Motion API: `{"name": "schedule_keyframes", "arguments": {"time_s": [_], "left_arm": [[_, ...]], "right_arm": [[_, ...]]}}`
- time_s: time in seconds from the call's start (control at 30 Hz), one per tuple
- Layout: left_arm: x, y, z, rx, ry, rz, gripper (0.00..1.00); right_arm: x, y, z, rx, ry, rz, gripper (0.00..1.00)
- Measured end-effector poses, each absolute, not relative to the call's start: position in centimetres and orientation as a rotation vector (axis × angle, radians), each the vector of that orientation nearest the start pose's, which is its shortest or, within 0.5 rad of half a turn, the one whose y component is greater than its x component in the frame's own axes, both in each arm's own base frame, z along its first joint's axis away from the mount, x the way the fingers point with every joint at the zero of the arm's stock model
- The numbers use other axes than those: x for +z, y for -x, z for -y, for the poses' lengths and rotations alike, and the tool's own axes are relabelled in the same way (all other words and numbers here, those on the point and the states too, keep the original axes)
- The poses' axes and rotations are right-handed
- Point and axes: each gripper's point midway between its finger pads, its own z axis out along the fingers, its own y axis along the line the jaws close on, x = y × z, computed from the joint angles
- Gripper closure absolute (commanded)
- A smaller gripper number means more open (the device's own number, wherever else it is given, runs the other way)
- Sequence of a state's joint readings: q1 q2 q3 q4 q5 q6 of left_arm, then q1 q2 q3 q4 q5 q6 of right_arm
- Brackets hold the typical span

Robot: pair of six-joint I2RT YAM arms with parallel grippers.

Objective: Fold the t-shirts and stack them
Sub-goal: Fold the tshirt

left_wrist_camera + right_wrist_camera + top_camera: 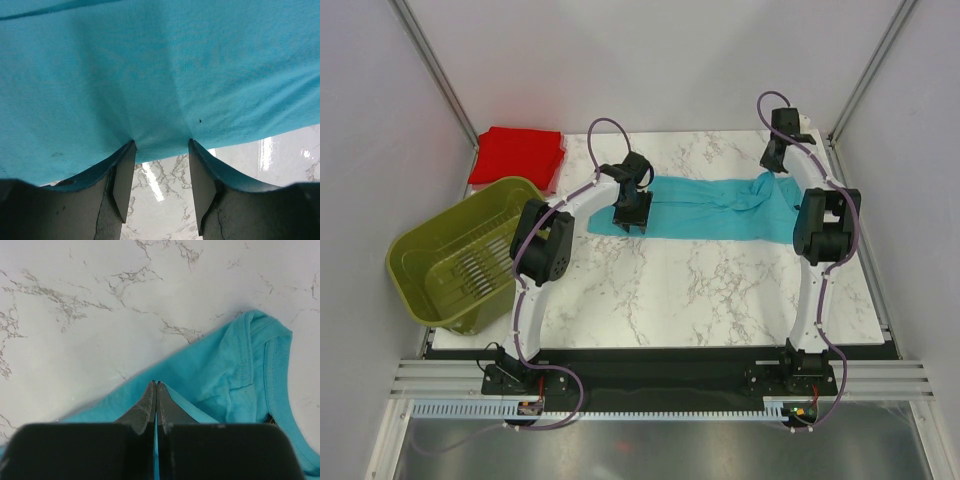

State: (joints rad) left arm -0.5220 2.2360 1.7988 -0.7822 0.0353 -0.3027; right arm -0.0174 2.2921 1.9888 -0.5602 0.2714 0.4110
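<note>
The turquoise t-shirt (705, 205) lies stretched in a long band across the far half of the marble table (700, 290). My left gripper (632, 222) stands at its left end. In the left wrist view the shirt (160, 75) lies beneath the tips of that open gripper (161, 142), and bare table shows between the fingers. My right gripper (772, 165) is at the shirt's right end. It is shut (156, 384) on a thin fold of the turquoise cloth (225, 375), beside a hemmed sleeve. The red t-shirt (517, 155) sits as a flat folded square at the far left corner.
An olive-green slotted basket (460, 262) rests tilted at the table's left edge, partly off it. Grey walls and metal frame posts close in the back and sides. The arm bases (525, 378) stand at the near edge.
</note>
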Motion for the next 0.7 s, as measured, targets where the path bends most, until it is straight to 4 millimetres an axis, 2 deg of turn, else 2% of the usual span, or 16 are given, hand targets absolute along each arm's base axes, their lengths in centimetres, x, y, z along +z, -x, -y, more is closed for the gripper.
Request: {"name": "schedule_keyframes", "arguments": {"time_s": [0.07,0.17,0.27,0.3,0.33,0.4,0.53,0.63,0.7], "left_arm": [[2.4,-40.6,25.5,-0.247,-0.318,-2.805,0.45],[2.4,-40.6,25.5,-0.246,-0.318,-2.805,0.45],[2.3,-40.6,25.5,-0.246,-0.318,-2.805,0.45],[2.3,-40.6,25.5,-0.246,-0.318,-2.804,0.45],[2.3,-40.6,25.5,-0.246,-0.318,-2.804,0.45],[2.3,-40.6,25.5,-0.246,-0.317,-2.804,0.45],[2.3,-40.6,25.5,-0.245,-0.317,-2.804,0.45],[2.3,-40.6,25.5,-0.245,-0.317,-2.804,0.45],[2.3,-40.6,25.4,-0.244,-0.317,-2.804,0.45]], "right_arm": [[8.0,-57.7,4.2,-0.155,-0.622,-2.32,1.0],[7.0,-57.7,4.3,-0.167,-0.608,-2.338,0.93],[6.2,-57.7,4.3,-0.175,-0.602,-2.353,0.78],[6.0,-57.7,4.3,-0.176,-0.599,-2.357,0.67],[5.9,-57.7,4.3,-0.174,-0.601,-2.363,0.64],[6.2,-57.5,4.3,-0.177,-0.599,-2.372,0.58],[8.1,-57.3,4.8,-0.19,-0.679,-2.347,0.52],[9.1,-55.1,6.0,-0.219,-0.805,-2.34,0.51],[9.1,-52.2,7.1,-0.244,-0.901,-2.352,0.52]]}}
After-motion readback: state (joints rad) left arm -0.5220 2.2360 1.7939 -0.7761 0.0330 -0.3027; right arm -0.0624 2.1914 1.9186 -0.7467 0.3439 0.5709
